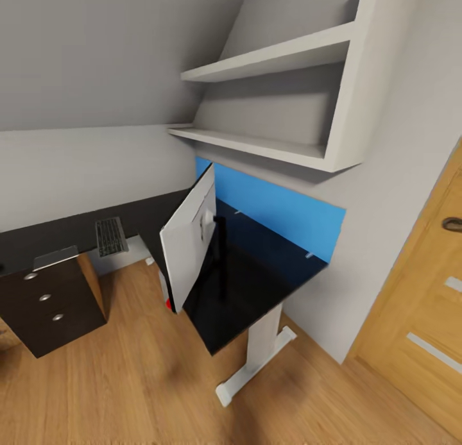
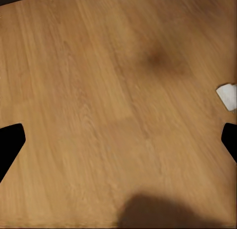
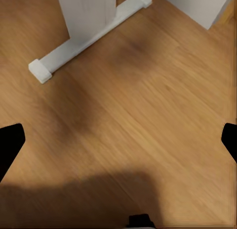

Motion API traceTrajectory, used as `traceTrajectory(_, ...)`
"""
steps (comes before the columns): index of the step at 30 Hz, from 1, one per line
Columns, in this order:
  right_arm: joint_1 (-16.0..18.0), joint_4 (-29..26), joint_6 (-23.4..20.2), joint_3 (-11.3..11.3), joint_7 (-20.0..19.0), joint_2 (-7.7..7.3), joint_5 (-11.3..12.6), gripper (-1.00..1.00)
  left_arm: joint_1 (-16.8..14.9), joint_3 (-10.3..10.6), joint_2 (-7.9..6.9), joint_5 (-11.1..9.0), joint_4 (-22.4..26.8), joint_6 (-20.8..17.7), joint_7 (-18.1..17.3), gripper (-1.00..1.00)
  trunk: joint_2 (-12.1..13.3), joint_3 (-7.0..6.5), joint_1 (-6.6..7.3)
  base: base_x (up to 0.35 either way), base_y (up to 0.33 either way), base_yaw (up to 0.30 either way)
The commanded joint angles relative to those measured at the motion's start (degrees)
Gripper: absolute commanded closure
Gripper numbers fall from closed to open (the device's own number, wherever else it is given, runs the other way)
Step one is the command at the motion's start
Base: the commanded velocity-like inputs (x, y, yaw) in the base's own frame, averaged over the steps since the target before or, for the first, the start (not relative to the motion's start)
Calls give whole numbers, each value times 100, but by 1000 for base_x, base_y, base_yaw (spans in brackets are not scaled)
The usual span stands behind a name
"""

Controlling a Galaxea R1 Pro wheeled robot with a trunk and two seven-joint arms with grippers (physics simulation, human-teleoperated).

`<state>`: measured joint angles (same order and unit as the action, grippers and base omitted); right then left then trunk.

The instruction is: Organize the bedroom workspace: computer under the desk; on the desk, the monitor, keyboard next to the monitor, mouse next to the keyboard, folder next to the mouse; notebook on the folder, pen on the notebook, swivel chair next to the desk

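Glossy black L-shaped surface [image 1: 256, 285] in the corner under the sloped grey wall, blue back panel [image 1: 282, 208] behind it, white pedestal leg [image 1: 260, 342] with its foot on the wooden floor [image 1: 128, 387]. On the surface, close to its front edge: monitor [image 1: 189, 240], white back turned outward, tilted, slim black stand [image 1: 221, 259] behind it, small red dot at the lower corner. Farther along the surface from the monitor, on the other wing: keyboard [image 1: 110, 236], dark keys, lying flat. Below the keyboard: black drawer unit [image 1: 48, 304] with three round knobs. Above the surface: two white wall shelves [image 1: 269, 99]. Beside the surface: oak door [image 1: 423, 317].

Left hand [image 2: 118, 142] over bare floor, both dark fingertips [image 2: 10, 145] spread wide at the edges of the view, holding nothing. Right hand [image 3: 118, 142] likewise spread open and unloaded, over the floor near the foot of the pedestal leg [image 3: 84, 36].
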<state>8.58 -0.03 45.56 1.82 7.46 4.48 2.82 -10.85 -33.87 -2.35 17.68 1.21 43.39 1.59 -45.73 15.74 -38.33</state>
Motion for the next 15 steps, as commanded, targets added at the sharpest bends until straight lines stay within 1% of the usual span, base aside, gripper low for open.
traceTrajectory(1, 3, 3, 14, 24, 10, 1, 27, -100, -5, -44, -1, 60, -6, 21, 17, -100, -6, 7, 2, -231, -233, 122)
traceTrajectory(5, 3, 3, 14, 27, 10, 1, 27, -100, -5, -43, 0, 60, -6, 19, 16, -100, -6, 7, 2, -232, -232, 183)
traceTrajectory(10, 3, 3, 11, 28, 10, 1, 26, -100, -5, -42, 5, 60, -6, 17, 16, -100, -6, 7, 2, -225, -224, 239)
traceTrajectory(15, 3, 4, 10, 32, 10, 1, 26, -100, -5, -41, 6, 60, -6, 18, 16, -100, -6, 7, 2, -117, -127, 261)
